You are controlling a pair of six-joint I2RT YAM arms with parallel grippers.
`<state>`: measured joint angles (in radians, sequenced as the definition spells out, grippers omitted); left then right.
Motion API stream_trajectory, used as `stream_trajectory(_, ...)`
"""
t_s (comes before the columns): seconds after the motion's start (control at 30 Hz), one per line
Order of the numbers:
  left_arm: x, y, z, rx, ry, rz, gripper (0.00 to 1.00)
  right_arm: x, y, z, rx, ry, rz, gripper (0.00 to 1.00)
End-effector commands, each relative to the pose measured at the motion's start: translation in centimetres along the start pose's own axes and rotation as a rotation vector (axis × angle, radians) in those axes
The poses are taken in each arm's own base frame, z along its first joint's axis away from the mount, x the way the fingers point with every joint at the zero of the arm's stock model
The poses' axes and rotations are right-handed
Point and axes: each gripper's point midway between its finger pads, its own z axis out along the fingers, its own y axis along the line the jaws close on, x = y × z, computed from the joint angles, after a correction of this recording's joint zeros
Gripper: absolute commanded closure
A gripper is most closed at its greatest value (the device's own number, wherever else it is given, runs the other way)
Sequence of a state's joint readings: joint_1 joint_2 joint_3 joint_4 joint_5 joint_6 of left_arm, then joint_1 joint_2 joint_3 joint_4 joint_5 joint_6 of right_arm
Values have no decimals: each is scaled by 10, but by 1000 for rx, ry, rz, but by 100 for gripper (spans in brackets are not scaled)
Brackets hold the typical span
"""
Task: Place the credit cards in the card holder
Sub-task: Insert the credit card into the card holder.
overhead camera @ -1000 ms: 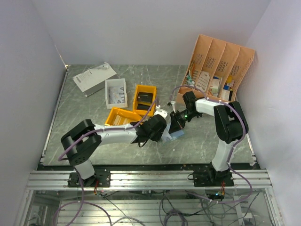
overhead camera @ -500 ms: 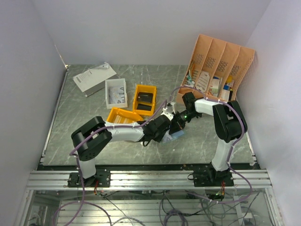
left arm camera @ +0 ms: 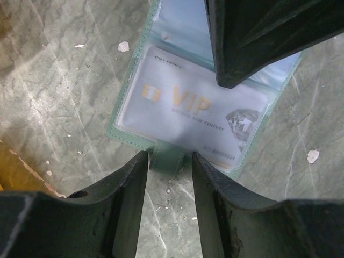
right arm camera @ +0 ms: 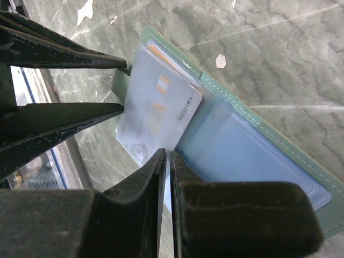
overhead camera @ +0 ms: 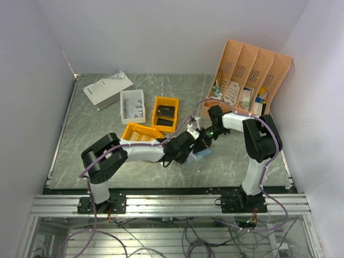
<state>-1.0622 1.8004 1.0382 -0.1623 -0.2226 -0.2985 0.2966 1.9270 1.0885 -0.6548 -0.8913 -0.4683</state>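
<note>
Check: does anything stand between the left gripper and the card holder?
Nothing visible does. The left gripper straddles the tab of the open card holder; the right gripper points in from the opposite side.

**Open card holder between two grippers, mid-table**

The card holder (left arm camera: 124,131) lies open on the table (overhead camera: 102,134). A card (left arm camera: 188,113) sits in the half nearest the left gripper (left arm camera: 168,157), whose fingers flank the holder's tab. The right gripper (right arm camera: 167,153) hangs over the fold. Bins (overhead camera: 164,113) lie behind left, and an organiser (overhead camera: 250,70) stands behind right.
</note>
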Motion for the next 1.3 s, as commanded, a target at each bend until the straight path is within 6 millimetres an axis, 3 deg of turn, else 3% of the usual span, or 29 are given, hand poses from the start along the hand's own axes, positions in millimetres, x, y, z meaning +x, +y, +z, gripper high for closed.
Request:
stream_trajectory(0.0, -2, -11, 1, 52, -2, 25, 51, 0, -3, 5, 6, 15, -3, 92)
stream_trajectory(0.23, -3, 6, -1, -50, -5, -11, 79, 2, -5, 6, 10, 22, 2, 92)
stream_trajectory(0.37, -6, 14, -12, -87, -47, -79, 86, 5, -9, 7, 26, 36, 15, 92)
stream_trajectory(0.77, -2, 16, -28, -70, -171, -295, 83, 9, -14, 9, 49, 55, 28, 92)
stream_trajectory(1.27, 5, 24, -42, -125, -267, -440, 71, 7, -9, 11, 27, 53, 12, 91)
